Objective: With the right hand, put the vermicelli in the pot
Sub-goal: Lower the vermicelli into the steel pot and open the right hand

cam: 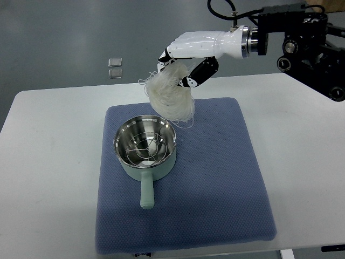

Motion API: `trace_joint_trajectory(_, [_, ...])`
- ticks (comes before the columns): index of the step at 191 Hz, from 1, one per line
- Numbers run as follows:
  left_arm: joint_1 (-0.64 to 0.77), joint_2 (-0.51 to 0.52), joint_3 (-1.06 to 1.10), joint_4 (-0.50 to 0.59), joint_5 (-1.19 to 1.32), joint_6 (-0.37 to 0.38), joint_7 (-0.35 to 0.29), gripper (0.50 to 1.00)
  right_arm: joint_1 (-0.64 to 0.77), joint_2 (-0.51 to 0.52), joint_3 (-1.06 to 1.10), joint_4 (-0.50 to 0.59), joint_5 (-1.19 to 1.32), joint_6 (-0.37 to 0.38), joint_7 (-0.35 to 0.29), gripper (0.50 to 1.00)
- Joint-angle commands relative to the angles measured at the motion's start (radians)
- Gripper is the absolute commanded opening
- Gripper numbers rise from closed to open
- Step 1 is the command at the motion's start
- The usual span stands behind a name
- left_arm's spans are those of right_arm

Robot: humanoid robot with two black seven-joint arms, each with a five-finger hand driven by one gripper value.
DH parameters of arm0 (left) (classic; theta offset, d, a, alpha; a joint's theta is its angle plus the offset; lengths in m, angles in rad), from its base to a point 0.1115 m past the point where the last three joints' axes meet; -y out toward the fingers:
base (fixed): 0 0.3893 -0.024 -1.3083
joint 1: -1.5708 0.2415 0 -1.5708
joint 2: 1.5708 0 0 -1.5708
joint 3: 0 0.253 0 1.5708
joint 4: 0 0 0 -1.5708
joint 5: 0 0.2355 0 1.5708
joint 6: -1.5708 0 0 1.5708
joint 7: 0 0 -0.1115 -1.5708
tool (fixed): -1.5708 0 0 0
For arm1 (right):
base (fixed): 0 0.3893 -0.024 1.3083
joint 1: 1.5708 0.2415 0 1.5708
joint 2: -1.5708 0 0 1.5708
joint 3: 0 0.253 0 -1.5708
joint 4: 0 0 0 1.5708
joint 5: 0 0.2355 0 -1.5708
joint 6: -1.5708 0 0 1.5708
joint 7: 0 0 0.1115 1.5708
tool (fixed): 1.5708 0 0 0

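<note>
**Vermicelli held just past the pot's far rim, not yet over the bowl**

On the left half of the white tabletop (48,140) nothing task-related is seen; the left arm is out of view. A blue mat (226,183) is laid across the middle. On it the pot (145,144) is set upright, mouth open, handle (146,193) pointed toward the table's near edge. A wire rack appears to be seated inside; no vermicelli is seen in it.

The vermicelli (171,96) is held above and beyond the pot, toward the upper right of it. The bundle hangs as a loose white tangle, long axis roughly vertical, with loose strands at the lower end close to the far rim; contact cannot be told.

The right hand (190,54) is brought in from the right edge, its fingers (200,73) curled closed around the top of the bundle.

Judged: the grasp is done, the transfer is not. The pot lies toward the table's near edge and slightly left of the fingers, so the hand would need to be carried that way before release, else strands may be draped over the rim onto the mat.
</note>
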Motion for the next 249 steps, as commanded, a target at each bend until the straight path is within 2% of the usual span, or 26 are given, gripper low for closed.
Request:
trace_joint_trajectory(1, [0.000,0.000,0.000,0.000,0.000,0.000,0.000,1.000,-0.001,0.073,0.000,-0.051,0.000,-0.004,0.000,0.500])
trace_joint_trajectory(32, [0.000,0.000,0.000,0.000,0.000,0.000,0.000,1.000,-0.036,0.143,-0.006,-0.100,-0.003,-0.009,-0.003,0.500])
trace_joint_trajectory(79, [-0.001,0.000,0.000,0.000,0.000,0.000,0.000,1.000,-0.099,0.206,-0.011,-0.105,-0.011,-0.013,-0.028,0.500])
trace_joint_trajectory(131, [-0.001,0.000,0.000,0.000,0.000,0.000,0.000,1.000,-0.157,0.247,-0.020,-0.151,-0.023,-0.036,-0.029,0.500])
trace_joint_trajectory(201, [0.000,0.000,0.000,0.000,0.000,0.002,0.000,1.000,-0.192,0.247,-0.020,-0.175,-0.020,-0.056,-0.048,0.500])
trace_joint_trajectory(203, [0.000,0.000,0.000,0.000,0.000,0.000,0.000,1.000,-0.194,0.247,-0.020,-0.175,-0.018,-0.056,-0.048,0.513])
trace_joint_trajectory(204, [0.000,0.000,0.000,0.000,0.000,0.000,0.000,1.000,-0.195,0.247,-0.020,-0.175,-0.017,-0.056,-0.048,0.547])
trace_joint_trajectory(205, [0.000,0.000,0.000,0.000,0.000,0.000,0.000,1.000,-0.195,0.247,-0.020,-0.175,-0.017,-0.056,-0.048,0.547])
trace_joint_trajectory(206, [0.000,0.000,0.000,0.000,0.000,0.000,0.000,1.000,-0.197,0.247,-0.018,-0.175,-0.015,-0.056,-0.048,0.586])
trace_joint_trajectory(208, [0.000,0.000,0.000,0.000,0.000,0.000,0.000,1.000,-0.197,0.247,-0.018,-0.175,-0.015,-0.056,-0.048,0.586])
trace_joint_trajectory(209, [0.000,0.000,0.000,0.000,0.000,0.000,0.000,1.000,-0.199,0.247,-0.018,-0.175,-0.014,-0.056,-0.048,0.625])
trace_joint_trajectory(210, [0.000,0.000,0.000,0.000,0.000,0.000,0.000,1.000,-0.199,0.247,-0.018,-0.175,-0.014,-0.056,-0.048,0.625])
trace_joint_trajectory(211, [-0.001,0.000,0.000,0.000,0.000,0.000,0.000,1.000,-0.200,0.249,-0.018,-0.175,-0.012,-0.056,-0.048,0.672])
trace_joint_trajectory(212, [-0.001,0.000,0.000,0.000,0.000,0.000,0.000,1.000,-0.200,0.249,-0.018,-0.175,-0.012,-0.056,-0.048,0.672])
trace_joint_trajectory(213, [-0.001,0.000,0.000,0.000,0.000,0.000,0.000,1.000,-0.200,0.249,-0.018,-0.175,-0.009,-0.056,-0.048,0.723])
trace_joint_trajectory(214, [-0.001,0.000,0.000,0.000,0.000,0.000,0.000,1.000,-0.200,0.249,-0.018,-0.175,-0.009,-0.056,-0.048,0.723])
trace_joint_trajectory(215, [0.000,0.000,0.000,0.000,0.000,0.000,0.000,1.000,-0.200,0.249,-0.018,-0.175,-0.005,-0.056,-0.048,0.772])
trace_joint_trajectory(216, [0.000,0.000,0.000,0.000,0.000,0.000,0.000,1.000,-0.200,0.249,-0.018,-0.175,-0.005,-0.056,-0.048,0.772])
trace_joint_trajectory(217, [0.000,0.000,0.000,0.000,0.000,0.000,0.000,1.000,-0.202,0.249,-0.017,-0.175,-0.002,-0.056,-0.048,0.809])
trace_joint_trajectory(218, [0.000,0.000,0.000,0.000,0.000,0.000,0.000,1.000,-0.202,0.249,-0.017,-0.175,-0.001,-0.056,-0.048,0.809])
trace_joint_trajectory(219, [0.000,0.000,0.000,0.000,0.000,0.000,0.000,1.000,-0.202,0.249,-0.017,-0.175,-0.001,-0.056,-0.048,0.835])
trace_joint_trajectory(249, [0.000,0.000,0.000,0.000,0.000,0.000,0.000,1.000,-0.212,0.267,-0.017,-0.171,0.000,-0.053,-0.048,0.887])
